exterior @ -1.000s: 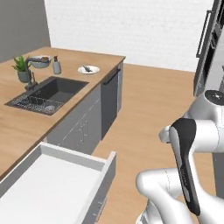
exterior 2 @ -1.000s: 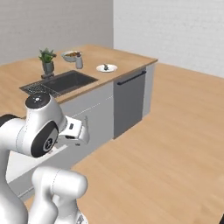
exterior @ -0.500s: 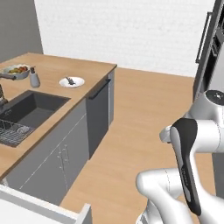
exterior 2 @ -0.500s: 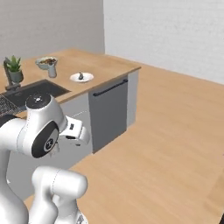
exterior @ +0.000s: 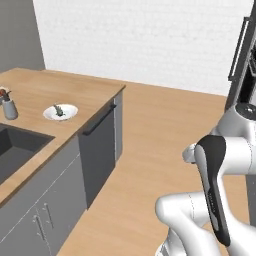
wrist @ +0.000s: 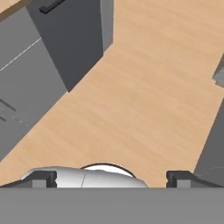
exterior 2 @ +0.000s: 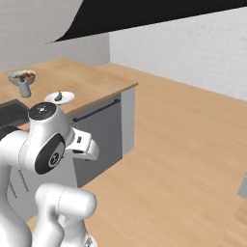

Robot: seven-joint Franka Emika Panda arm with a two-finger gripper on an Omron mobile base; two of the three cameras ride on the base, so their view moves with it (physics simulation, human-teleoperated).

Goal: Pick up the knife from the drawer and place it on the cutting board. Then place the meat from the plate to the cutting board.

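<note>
The base has driven on along the counter (exterior: 60,95).

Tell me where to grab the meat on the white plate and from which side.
Judging from both base views: take the meat from straight above, jaws straddling its narrow body. It sits dark and small at the middle of the shallow plate, whose rim blocks a sideways approach. Its exact shape is too small to tell.

Light wooden countertop (exterior: 75,95) running over grey cabinets (exterior: 45,210) and a dark dishwasher front (exterior: 100,150). On it, near the corner end, a white plate (exterior: 60,112) carrying a small dark item; further along, a small grey soap dispenser beside a bowl (exterior 2: 21,76) of fruit. A dark sink (exterior: 15,150) is recessed into the counter.
</note>
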